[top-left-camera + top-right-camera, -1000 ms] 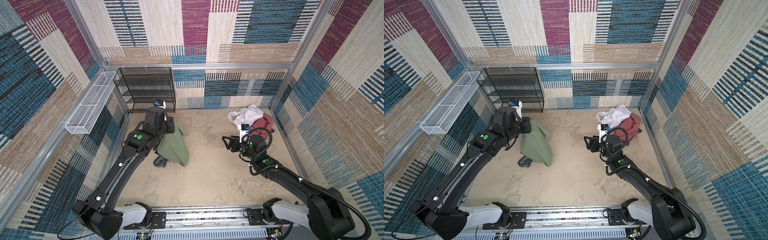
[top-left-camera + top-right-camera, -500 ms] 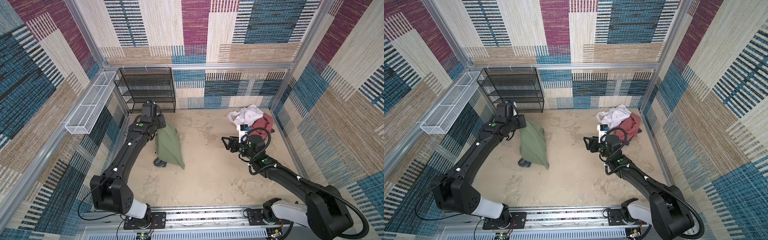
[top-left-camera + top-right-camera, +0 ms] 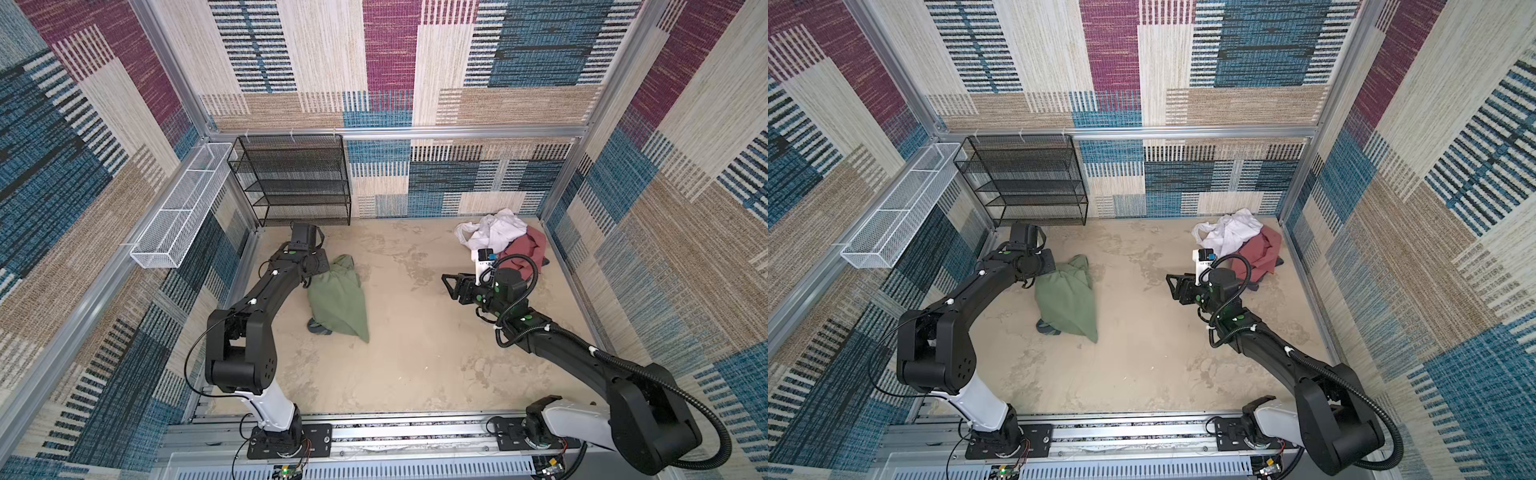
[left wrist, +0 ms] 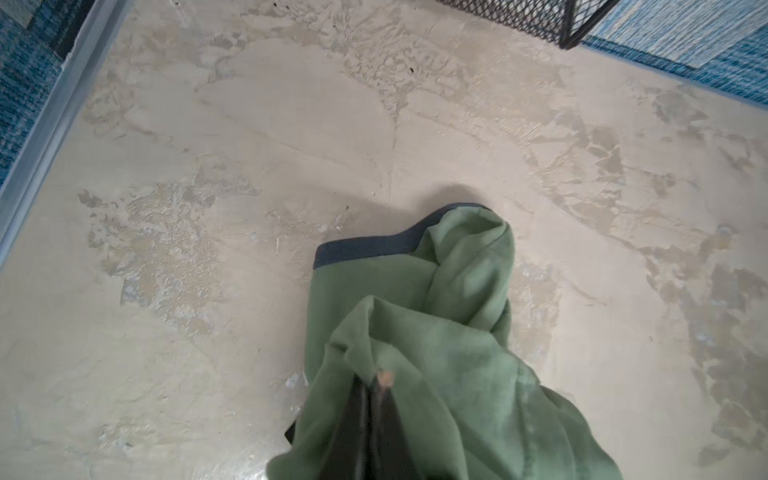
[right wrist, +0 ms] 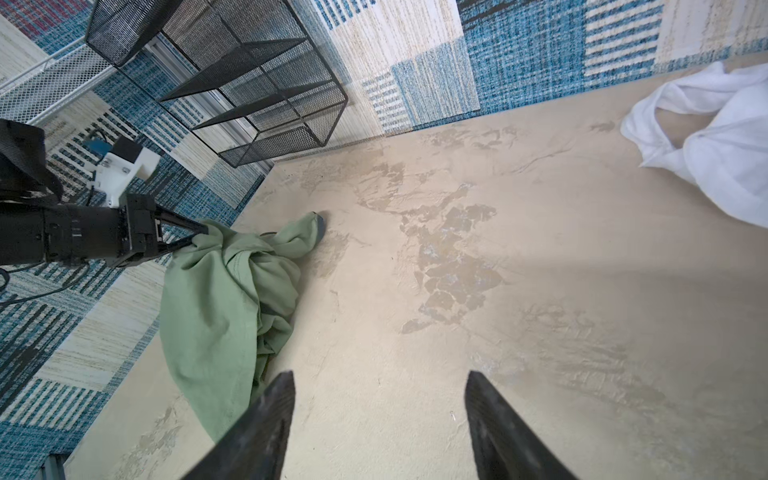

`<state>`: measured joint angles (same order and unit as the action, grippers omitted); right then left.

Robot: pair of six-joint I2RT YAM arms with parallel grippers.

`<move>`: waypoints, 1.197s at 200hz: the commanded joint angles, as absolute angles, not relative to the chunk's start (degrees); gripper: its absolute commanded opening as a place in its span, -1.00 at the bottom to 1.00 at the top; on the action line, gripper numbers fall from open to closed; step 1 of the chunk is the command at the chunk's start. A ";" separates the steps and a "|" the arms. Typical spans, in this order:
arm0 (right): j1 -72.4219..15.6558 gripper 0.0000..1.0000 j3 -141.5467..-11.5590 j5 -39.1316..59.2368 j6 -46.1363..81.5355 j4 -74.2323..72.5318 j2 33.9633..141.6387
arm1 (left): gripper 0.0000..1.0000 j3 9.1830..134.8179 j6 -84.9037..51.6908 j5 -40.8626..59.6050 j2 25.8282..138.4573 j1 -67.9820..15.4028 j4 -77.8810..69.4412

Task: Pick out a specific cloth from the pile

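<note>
The table (image 3: 415, 353) is a beige, blotchy surface walled in by patterned carpet panels. On its left half lies the cloth (image 3: 338, 297), a plain olive-green garment in a long crumpled heap with a darker grey-blue trim at its near end; it sits well apart from the pile (image 3: 505, 241), a white garment over a salmon-red one in the far right corner. A black wire shelf rack (image 3: 291, 178) stands at the back wall and a white wire basket (image 3: 180, 208) hangs on the left wall.

In both top views the left pincer (image 3: 1054, 272) is at the far end of the cloth (image 3: 1067, 299), but its jaws are hidden there. The left wrist view shows what the top views cannot: the two dark fingers (image 4: 386, 415) stand nearly together with a fold of green fabric between and around them, so the pincer is grasping the cloth (image 4: 436, 332), whose ribbed blue-grey band lies flat on the table. The right wrist view shows the same grip from the side (image 5: 195, 237), the cloth (image 5: 220, 299) draping from it onto the table.

The right pincer (image 5: 378, 415) is spread wide and released, hanging over bare table near the pile (image 5: 715, 145).

Compared with a second ago, the left arm has lowered and drawn back from the back wall, and the cloth, then hanging as a raised drape, now mostly lies on the table. The right arm has not moved.
</note>
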<state>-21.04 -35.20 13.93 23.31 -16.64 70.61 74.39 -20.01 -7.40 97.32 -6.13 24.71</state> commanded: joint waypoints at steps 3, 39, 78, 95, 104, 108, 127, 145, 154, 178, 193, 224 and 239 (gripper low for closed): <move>-21.01 0.35 -35.88 14.73 23.16 -18.11 70.84 | -0.16 73.51 -22.22 -8.74 95.73 -6.24 26.97; -21.01 0.35 -36.12 15.35 23.38 -18.93 71.81 | 0.12 71.09 -20.41 -13.16 88.68 -9.20 29.62; -21.01 0.35 -36.58 16.51 24.18 -19.98 73.76 | 0.13 69.69 -17.06 -18.52 84.88 -17.12 33.02; -21.06 0.35 -36.66 16.95 24.43 -20.19 74.42 | 0.13 70.18 -16.84 -20.04 85.42 -20.57 34.50; -21.01 0.35 -36.76 17.04 24.74 -20.36 74.62 | 0.13 70.40 -17.12 -19.44 85.88 -21.78 34.80; -21.01 0.35 -36.81 17.05 24.70 -20.31 74.91 | 0.13 70.40 -17.29 -19.07 86.14 -22.22 34.80; -21.01 0.35 -37.61 17.20 24.29 -19.18 75.35 | 0.17 70.11 -17.02 -18.94 87.21 -23.70 34.15; -21.01 0.35 -37.90 17.17 24.01 -18.43 74.98 | 0.25 69.53 -16.68 -19.79 88.65 -24.08 32.36; -21.01 0.35 -37.54 16.81 24.08 -18.67 74.59 | 0.25 70.01 -16.78 -19.12 89.45 -24.07 32.43; -21.01 0.35 -36.86 16.65 24.50 -19.06 74.18 | 0.28 71.11 -16.92 -17.50 91.44 -24.39 32.18; -21.02 0.35 -36.84 16.87 24.61 -19.00 74.12 | 0.43 71.84 -16.79 -17.57 92.79 -24.46 31.93; -21.01 0.35 -36.37 16.63 24.24 -18.81 72.92 | 0.26 73.18 -16.31 -17.86 96.78 -24.43 30.87; -21.01 0.35 -35.91 16.44 24.16 -19.20 72.44 | 0.20 73.89 -16.37 -17.60 99.17 -24.28 30.38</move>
